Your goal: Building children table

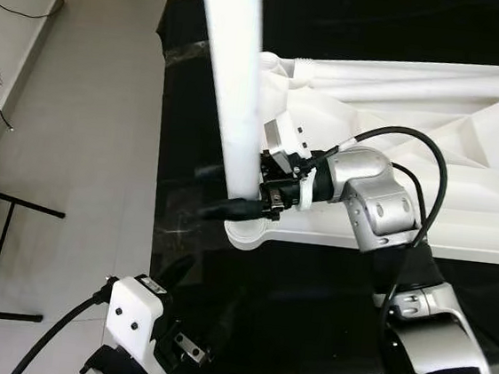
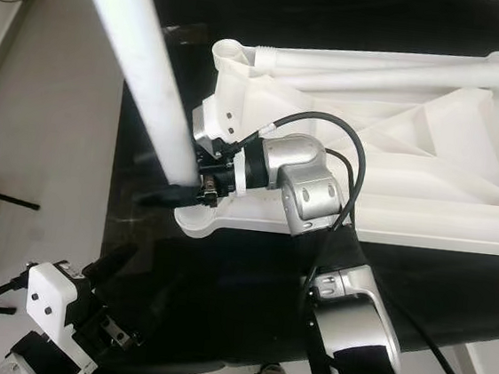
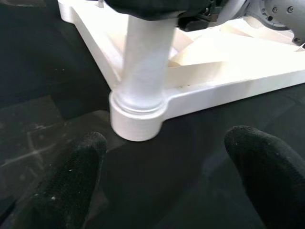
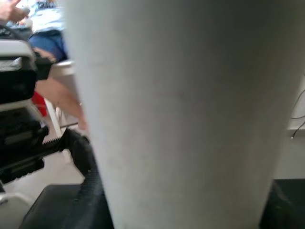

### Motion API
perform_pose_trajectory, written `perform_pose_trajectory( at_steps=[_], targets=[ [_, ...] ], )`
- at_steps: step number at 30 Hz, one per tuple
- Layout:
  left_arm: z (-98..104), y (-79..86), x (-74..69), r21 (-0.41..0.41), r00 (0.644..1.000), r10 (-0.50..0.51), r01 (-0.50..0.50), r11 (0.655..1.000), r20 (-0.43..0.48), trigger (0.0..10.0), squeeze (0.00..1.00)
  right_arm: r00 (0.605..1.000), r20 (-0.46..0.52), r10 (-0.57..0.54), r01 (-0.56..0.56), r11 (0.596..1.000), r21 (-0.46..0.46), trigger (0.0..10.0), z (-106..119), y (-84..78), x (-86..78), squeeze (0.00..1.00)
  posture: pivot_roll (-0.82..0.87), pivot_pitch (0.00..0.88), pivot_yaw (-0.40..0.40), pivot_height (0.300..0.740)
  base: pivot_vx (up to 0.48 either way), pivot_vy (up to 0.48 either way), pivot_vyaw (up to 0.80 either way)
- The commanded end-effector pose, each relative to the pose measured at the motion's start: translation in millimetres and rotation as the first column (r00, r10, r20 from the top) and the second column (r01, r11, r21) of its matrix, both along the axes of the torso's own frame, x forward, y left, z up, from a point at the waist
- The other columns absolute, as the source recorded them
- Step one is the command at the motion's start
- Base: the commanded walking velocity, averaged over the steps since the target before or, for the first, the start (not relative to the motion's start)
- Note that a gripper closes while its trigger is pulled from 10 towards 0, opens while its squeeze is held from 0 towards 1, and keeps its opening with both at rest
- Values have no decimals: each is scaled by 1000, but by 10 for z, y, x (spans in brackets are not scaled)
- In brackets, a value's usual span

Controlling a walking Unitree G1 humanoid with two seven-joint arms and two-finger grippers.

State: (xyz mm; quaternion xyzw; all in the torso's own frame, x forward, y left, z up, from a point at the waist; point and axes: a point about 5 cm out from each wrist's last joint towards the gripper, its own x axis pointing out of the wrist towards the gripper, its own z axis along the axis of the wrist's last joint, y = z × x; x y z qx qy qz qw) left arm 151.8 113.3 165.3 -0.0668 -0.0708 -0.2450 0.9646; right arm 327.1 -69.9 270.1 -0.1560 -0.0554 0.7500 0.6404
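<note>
- The black table surface spreads under everything; pale floor lies toward nine o'clock of it
- The white plastic children's tabletop, turned underside up with its moulded ribs showing, lies on the black surface toward three o'clock; a second white leg tube lies along its twelve o'clock edge
- The long white plastic tube leg stands upright in the round corner socket at the tabletop's nine o'clock corner
- The right gripper is clamped on that leg just above the socket, black fingers closed around the tube
- The left gripper hovers at six o'clock of the socket, fingers spread wide, touching nothing
</note>
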Motion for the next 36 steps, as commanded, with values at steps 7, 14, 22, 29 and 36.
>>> perform_pose_trajectory(
  at_steps=[7,14,22,29,36],
  targets=[
    [-25,-18,-18,11,1000,-8,8,1000,-15,10000,0,994,-2,-113,113,992,48,0,-167,-148,-101,0,15,293,80,740,0,0,0],
    [-36,12,-3,11,1000,-11,12,1000,-16,10000,0,669,-167,-724,740,669,69,0,-715,-177,-297,0,-10,294,82,740,0,0,0],
    [-69,38,44,22,1000,-15,15,1000,-14,10000,0,334,-102,-937,942,334,21,0,-1021,-299,-465,0,-1,252,76,740,0,0,0],
    [-78,52,56,27,1000,10,-10,1000,-8,10000,0,460,-163,-873,888,456,67,10000,-860,-91,-395,0,1,245,78,740,0,0,0],
    [-78,37,58,21,1000,0,0,1000,-6,10000,0,798,-219,-562,602,762,237,10000,-411,64,-382,1000,-3,247,74,740,0,0,0]
  ],
)
